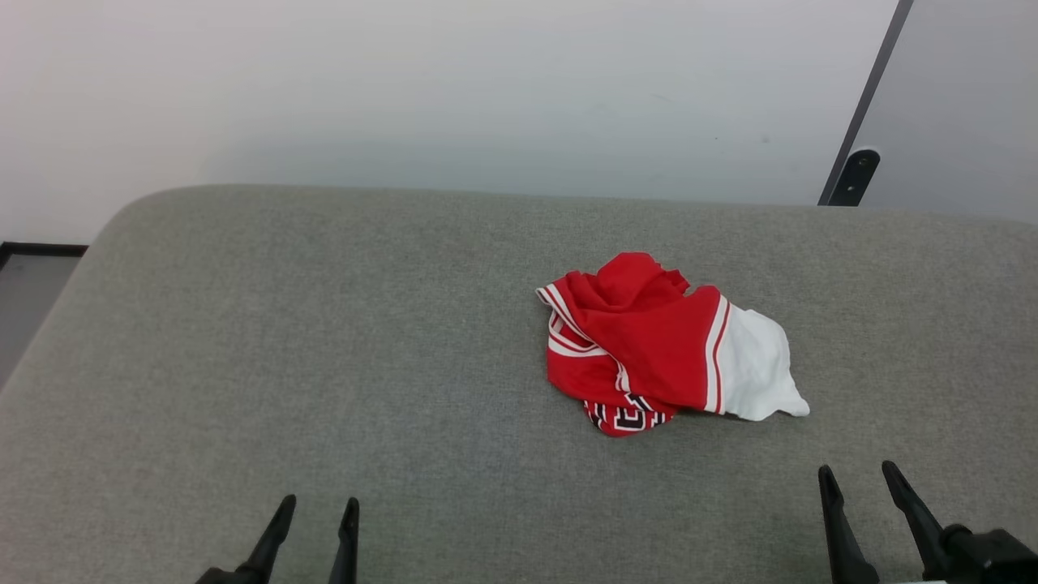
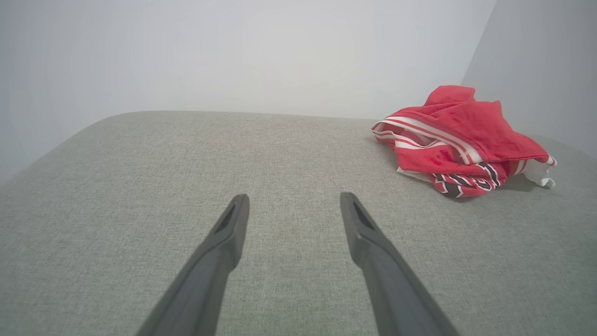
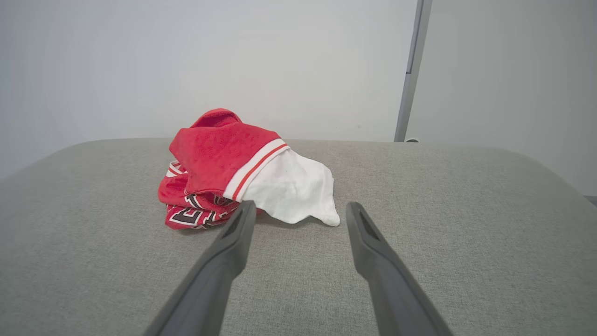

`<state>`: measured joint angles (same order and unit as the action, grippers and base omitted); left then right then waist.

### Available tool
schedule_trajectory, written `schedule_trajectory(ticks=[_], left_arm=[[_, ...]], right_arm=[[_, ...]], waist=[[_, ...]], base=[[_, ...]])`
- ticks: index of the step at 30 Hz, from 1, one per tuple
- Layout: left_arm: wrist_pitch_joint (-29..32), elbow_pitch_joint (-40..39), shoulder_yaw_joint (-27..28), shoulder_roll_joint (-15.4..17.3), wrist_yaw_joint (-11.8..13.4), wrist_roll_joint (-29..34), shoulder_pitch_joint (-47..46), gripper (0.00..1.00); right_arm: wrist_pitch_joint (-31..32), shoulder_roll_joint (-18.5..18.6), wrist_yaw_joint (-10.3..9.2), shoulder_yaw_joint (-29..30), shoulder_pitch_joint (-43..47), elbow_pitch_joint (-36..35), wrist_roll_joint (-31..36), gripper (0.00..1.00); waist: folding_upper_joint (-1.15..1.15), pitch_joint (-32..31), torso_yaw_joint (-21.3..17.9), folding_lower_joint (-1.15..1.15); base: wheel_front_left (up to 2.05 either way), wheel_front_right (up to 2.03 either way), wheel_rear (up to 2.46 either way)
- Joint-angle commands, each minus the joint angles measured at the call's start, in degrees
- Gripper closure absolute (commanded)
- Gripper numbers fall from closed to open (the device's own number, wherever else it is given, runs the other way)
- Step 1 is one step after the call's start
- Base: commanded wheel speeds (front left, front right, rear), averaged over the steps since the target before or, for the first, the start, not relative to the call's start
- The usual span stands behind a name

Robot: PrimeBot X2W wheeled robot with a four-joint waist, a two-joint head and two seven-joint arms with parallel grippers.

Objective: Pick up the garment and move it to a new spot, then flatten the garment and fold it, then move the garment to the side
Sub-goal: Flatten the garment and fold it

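The garment [image 1: 649, 341] lies crumpled in a heap right of the middle of the grey cushioned surface [image 1: 324, 341]: red cloth, white stripe trim, one white sleeve sticking out to the right, a bit of black-and-white lettering at its near edge. From the left wrist the garment [image 2: 459, 140] sits far to the upper right; from the right wrist the garment [image 3: 242, 172] is just ahead and left of the fingertips. My left gripper [image 1: 320, 507] is open at the near edge, well left of the heap. My right gripper [image 1: 858, 472] is open, near and right of the white sleeve, holding nothing.
The grey surface has rounded far corners and ends at a pale wall [image 1: 486, 97]. A dark upright strip with a small black fitting [image 1: 855, 174] stands at the far right. A dark floor edge [image 1: 32, 251] shows beyond the left corner.
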<state>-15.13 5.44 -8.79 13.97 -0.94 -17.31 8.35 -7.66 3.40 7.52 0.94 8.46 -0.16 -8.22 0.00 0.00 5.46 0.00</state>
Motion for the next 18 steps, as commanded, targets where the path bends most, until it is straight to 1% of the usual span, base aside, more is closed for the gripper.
schedule_trajectory(ticks=[1, 3, 6, 8, 10, 12, 14, 15, 18], left_arm=[[-0.02, 0.06, 0.30, -0.47, -0.31, 0.57, -0.41, 0.00], [-0.02, -0.06, 0.75, -1.08, -0.62, 0.95, -0.76, 0.00], [-0.02, -0.13, 1.10, -1.82, -1.30, 1.73, -1.28, 0.00], [-0.02, -0.04, 1.39, -2.15, -1.71, 2.24, -1.65, 0.00], [-0.02, 0.06, 1.72, -2.67, -2.12, 2.36, -2.33, 0.00], [-0.02, 0.20, 1.94, -3.28, -2.59, 2.56, -2.90, 0.00], [-0.02, 0.41, 2.08, -3.82, -3.06, 2.81, -3.42, 0.00], [-0.02, 0.53, 2.15, -4.11, -3.23, 2.81, -3.69, 0.00], [-0.02, 0.99, 2.53, -4.85, -3.82, 3.06, -4.62, 0.00]], right_arm=[[0.52, 0.22, -0.06, -0.43, -1.09, -0.01, -0.18, 0.00], [1.73, 1.22, -0.06, -0.78, -3.01, -0.60, -1.85, 0.00], [5.13, 4.74, -0.06, -2.23, -7.58, -1.39, -2.38, 0.00], [8.65, 7.20, -0.06, -3.12, -11.36, -1.52, -2.98, 0.00], [12.88, 9.74, -0.06, -3.93, -15.48, -0.89, -4.17, 0.00], [17.70, 11.45, -0.06, -4.48, -19.24, 0.41, -6.47, 0.00], [23.68, 13.82, -0.06, -5.20, -22.55, 2.65, -8.47, 0.00], [26.82, 14.42, -0.06, -5.65, -24.25, 3.95, -9.98, 0.00], [35.63, 17.32, -0.06, -8.76, -28.58, 8.07, -14.88, 0.00]], waist=[[0.00, 0.20, 0.13, 0.00], [0.00, 0.80, 0.24, 0.00], [0.00, 1.65, 0.26, 0.00], [0.00, 2.22, 0.29, 0.00], [0.00, 2.71, 0.45, 0.00], [0.00, 3.17, 0.85, 0.00], [0.00, 3.72, 1.27, 0.00], [0.00, 4.03, 1.47, 0.00], [0.00, 5.03, 2.09, 0.00]], base=[[0.00, 0.00, 0.00], [0.00, 0.00, 0.00], [0.00, 0.00, 0.00], [0.00, 0.00, 0.00], [0.00, 0.00, 0.00], [0.00, 0.00, 0.00], [0.00, 0.00, 0.00], [0.00, 0.00, 0.00], [0.00, 0.00, 0.00]])
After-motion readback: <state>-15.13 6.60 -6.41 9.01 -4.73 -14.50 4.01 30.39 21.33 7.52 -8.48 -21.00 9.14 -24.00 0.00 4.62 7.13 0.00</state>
